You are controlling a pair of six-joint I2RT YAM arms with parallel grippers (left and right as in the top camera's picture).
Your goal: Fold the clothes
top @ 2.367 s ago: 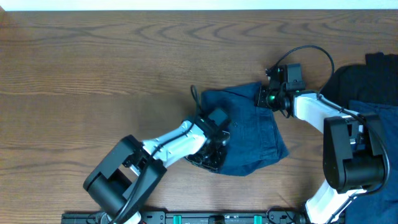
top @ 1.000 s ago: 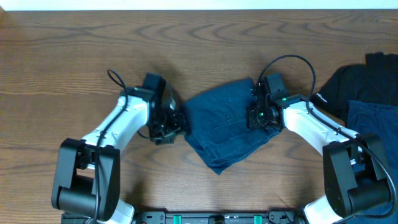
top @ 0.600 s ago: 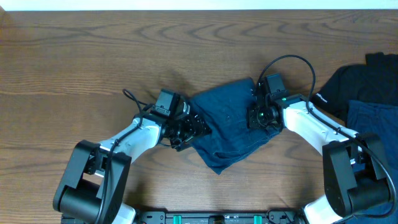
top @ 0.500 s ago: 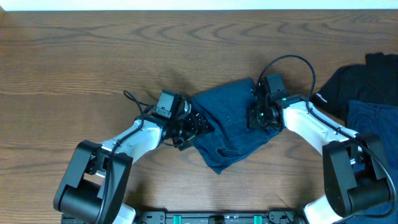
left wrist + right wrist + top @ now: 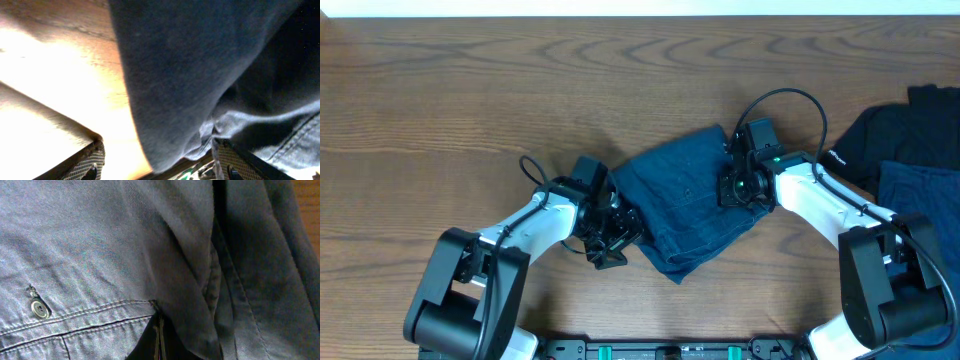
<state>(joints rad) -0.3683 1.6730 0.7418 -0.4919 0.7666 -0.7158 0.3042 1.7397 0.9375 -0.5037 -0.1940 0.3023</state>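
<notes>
Shorts (image 5: 685,210) are lying crumpled on the table (image 5: 440,120) as the left gripper (image 5: 617,238), jaws spread, is sliding back around their lower-left edge for a fold, while the right gripper (image 5: 733,190), pressed together, is pinning their right side.

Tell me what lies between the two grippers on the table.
The denim shorts span the stretch between the left gripper and the right gripper, clearest in the overhead view.

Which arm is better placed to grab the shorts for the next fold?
Left, probably: the left jaws stand open astride an edge of the denim shorts, ready to pinch. The right jaws are shut, resting on them.
</notes>
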